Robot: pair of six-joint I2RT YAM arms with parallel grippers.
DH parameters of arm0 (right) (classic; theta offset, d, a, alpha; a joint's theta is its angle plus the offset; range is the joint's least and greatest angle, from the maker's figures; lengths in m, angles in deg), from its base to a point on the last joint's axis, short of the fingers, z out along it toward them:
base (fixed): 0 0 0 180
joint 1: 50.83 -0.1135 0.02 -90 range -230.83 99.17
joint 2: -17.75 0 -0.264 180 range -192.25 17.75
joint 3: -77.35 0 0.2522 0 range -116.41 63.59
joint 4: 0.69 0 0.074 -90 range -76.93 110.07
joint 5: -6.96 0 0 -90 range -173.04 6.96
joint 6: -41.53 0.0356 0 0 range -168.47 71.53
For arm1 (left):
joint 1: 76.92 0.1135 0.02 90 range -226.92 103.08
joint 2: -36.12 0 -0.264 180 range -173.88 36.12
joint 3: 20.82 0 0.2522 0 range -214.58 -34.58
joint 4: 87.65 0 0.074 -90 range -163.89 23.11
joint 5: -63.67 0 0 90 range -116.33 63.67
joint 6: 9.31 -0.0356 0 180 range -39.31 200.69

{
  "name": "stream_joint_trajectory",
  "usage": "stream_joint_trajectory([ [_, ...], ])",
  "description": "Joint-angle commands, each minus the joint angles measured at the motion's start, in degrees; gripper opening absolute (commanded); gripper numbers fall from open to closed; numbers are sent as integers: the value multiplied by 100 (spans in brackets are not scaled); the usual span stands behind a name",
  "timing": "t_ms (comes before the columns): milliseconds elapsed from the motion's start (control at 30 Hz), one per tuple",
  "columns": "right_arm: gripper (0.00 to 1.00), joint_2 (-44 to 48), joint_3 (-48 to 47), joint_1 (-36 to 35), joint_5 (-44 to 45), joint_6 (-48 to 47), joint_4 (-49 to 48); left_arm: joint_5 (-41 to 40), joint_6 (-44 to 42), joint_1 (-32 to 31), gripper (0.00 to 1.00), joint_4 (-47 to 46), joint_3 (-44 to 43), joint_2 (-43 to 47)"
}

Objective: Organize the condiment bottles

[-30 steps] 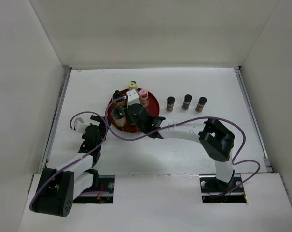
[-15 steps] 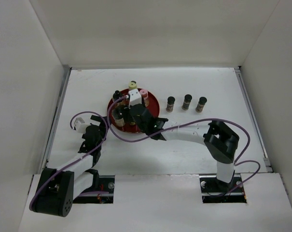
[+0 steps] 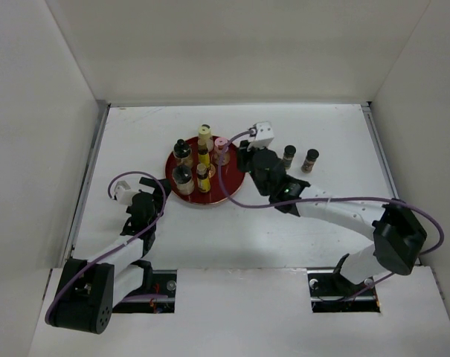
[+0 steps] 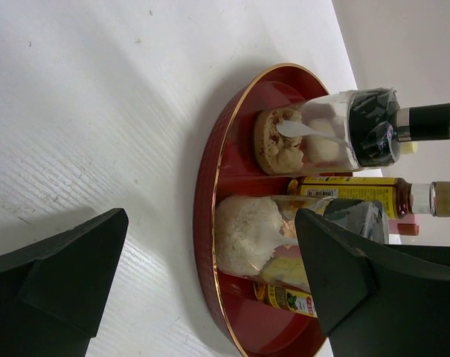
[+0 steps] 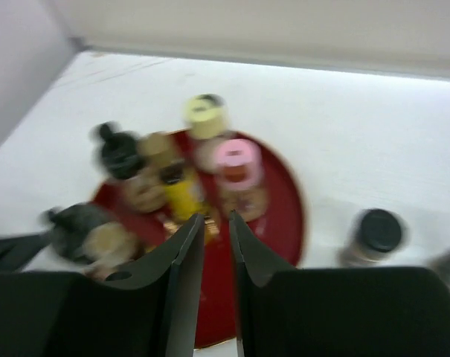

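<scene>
Six bottles [image 3: 201,160] stand clustered on tray [image 3: 226,193], left of table [image 3: 344,134] centre. Three bottles [image 3: 300,158] stand side by side on the table right of tray.

Six condiment bottles [image 3: 198,160] stood on one round red tray [image 3: 228,187] toward the table's far edge: two slim yellow ones, two black-capped, one pink-capped, one cream-capped. Three more dark-capped bottles [image 3: 299,158] showed right of it. Two arms reached in.

A white desk [image 3: 135,130] enclosed by plain white walls [image 3: 225,52] on the left, right and far sides, evenly lit, with soft shadows on the surface.
</scene>
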Motion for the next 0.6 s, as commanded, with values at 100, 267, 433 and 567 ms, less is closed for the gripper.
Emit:
stream_joint_trajectory([
  [100,49,68,374,991,154,625,658,-125,-29,-32,100,-221,-18,80],
  [267,70,-283,392,1501,181,519,711,-54,-29,-41,100,-248,-26,-8],
  [433,79,-670,217,1809,-310,484,729,-46,-11,-85,100,-283,-35,-114],
  [567,77,-1003,94,1915,-505,563,606,-81,-46,-85,100,-283,-35,-114],
])
